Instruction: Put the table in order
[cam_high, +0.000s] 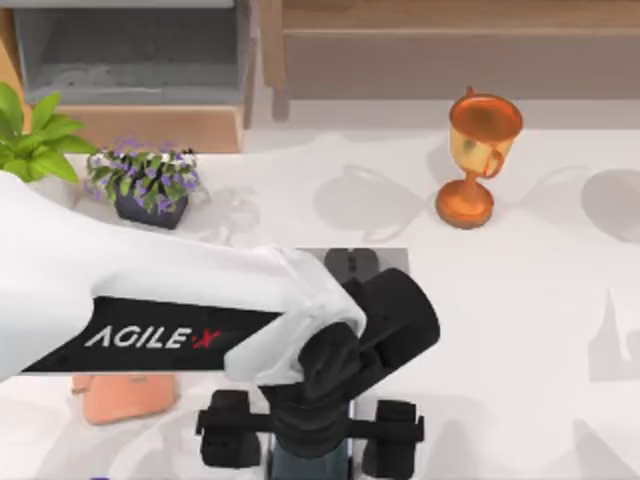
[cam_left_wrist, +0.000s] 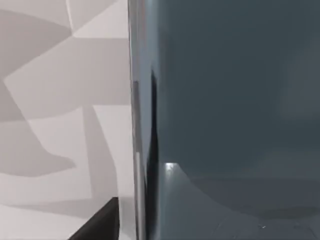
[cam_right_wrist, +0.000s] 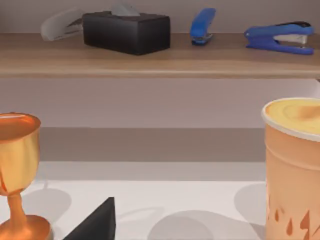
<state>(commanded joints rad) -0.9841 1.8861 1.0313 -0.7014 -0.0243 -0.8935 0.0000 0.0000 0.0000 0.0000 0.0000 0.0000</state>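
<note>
Table – white, faint grey marbling; left gripper low over it

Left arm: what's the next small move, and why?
Probably close the left gripper on the dark blue-grey object. In the top view its fingers stand open on either side of that object, and the left wrist view shows it very close. The right arm sits idle, facing the trophy.

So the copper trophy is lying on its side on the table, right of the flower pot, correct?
Not quite. The top view shows the trophy standing upright on its base on the table, right of the flower pot. The right wrist view shows it upright too.
</note>
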